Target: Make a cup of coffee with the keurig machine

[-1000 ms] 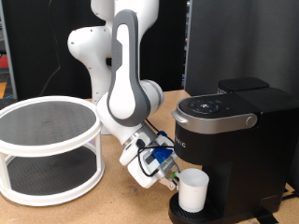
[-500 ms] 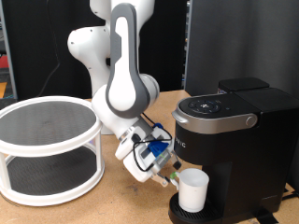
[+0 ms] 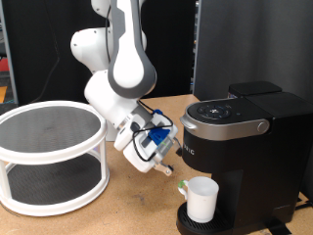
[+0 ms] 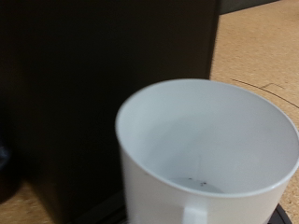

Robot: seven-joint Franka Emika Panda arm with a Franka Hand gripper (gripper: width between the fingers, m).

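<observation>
The white cup (image 3: pixel 201 199) stands upright on the round drip base (image 3: pixel 184 224) of the black keurig machine (image 3: pixel 245 147), under its silver-grey lid handle. My gripper (image 3: pixel 168 172) hangs a short way off the cup towards the exterior view's left, just above the table. It is open and holds nothing. In the wrist view the cup (image 4: pixel 206 149) takes up the lower right of the frame, empty inside, its handle stub facing the camera. The machine's dark front (image 4: pixel 93 75) is behind it. No fingers show in the wrist view.
A white two-tier round rack (image 3: pixel 49 157) with mesh shelves stands at the exterior view's left. A black panel (image 3: pixel 235 44) rises behind the machine. Bare wooden table (image 3: pixel 117 211) lies between the rack and the machine.
My gripper has let go of the cup and drawn back up and to the exterior view's left. The cup stays on the drip base.
</observation>
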